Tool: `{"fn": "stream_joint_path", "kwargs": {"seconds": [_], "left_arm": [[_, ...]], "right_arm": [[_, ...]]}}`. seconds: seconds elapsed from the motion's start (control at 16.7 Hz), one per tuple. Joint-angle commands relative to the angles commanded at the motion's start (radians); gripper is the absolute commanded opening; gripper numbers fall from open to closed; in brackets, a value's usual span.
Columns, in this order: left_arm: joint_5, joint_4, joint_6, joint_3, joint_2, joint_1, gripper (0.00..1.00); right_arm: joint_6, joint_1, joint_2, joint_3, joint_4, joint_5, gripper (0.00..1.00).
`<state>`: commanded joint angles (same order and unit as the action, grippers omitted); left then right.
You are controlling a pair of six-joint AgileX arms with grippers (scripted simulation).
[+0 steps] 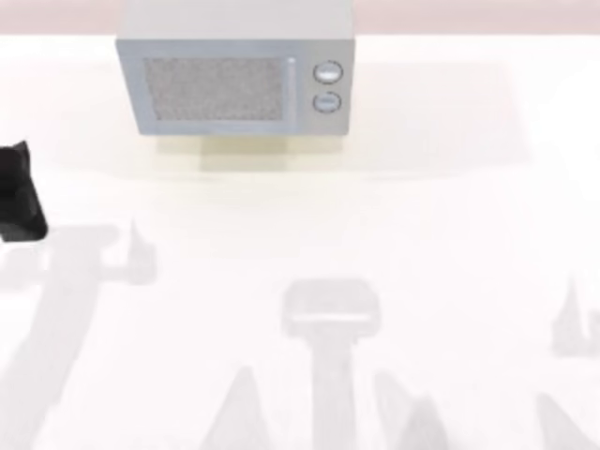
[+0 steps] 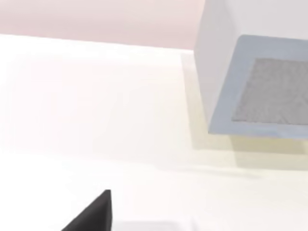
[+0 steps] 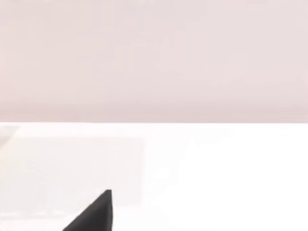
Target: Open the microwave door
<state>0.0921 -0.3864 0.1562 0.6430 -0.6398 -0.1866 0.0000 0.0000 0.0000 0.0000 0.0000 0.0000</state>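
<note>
The microwave [image 1: 234, 23] is a small light-grey box at the back of the table, left of centre. Its door [image 1: 216, 89], with a speckled mesh window, lies flush with the front, shut. The slim vertical handle [image 1: 292, 89] runs along the door's right edge, beside the panel with two round knobs [image 1: 328, 72]. My left gripper [image 1: 19, 192] is a black shape at the table's far left edge, well apart from the microwave. The left wrist view shows the microwave [image 2: 216, 62] and part of its door [image 2: 274, 91] farther off. My right gripper [image 3: 94, 214] shows only in its own wrist view, over bare table.
The white table [image 1: 422, 234] stretches wide to the right of and in front of the microwave. Pale shadows of the arms [image 1: 328, 319] fall across its front half. A pinkish wall [image 3: 154, 57] rises behind the table's back edge.
</note>
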Motion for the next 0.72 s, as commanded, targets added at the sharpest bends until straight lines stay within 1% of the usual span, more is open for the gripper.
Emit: {"fn": "stream_joint_path", "kwargs": {"seconds": [0.48, 0.72], "left_arm": [[0.103, -0.424, 0.213, 0.921, -0.804, -0.221, 1.0], [0.15, -0.617, 0.305, 1.298, -1.145, -0.319, 1.0]], "right_arm": [[0.0, 0.0, 0.0, 0.0, 0.0, 0.0, 1.0], [0.0, 0.0, 0.0, 0.0, 0.0, 0.0, 1.0]]}}
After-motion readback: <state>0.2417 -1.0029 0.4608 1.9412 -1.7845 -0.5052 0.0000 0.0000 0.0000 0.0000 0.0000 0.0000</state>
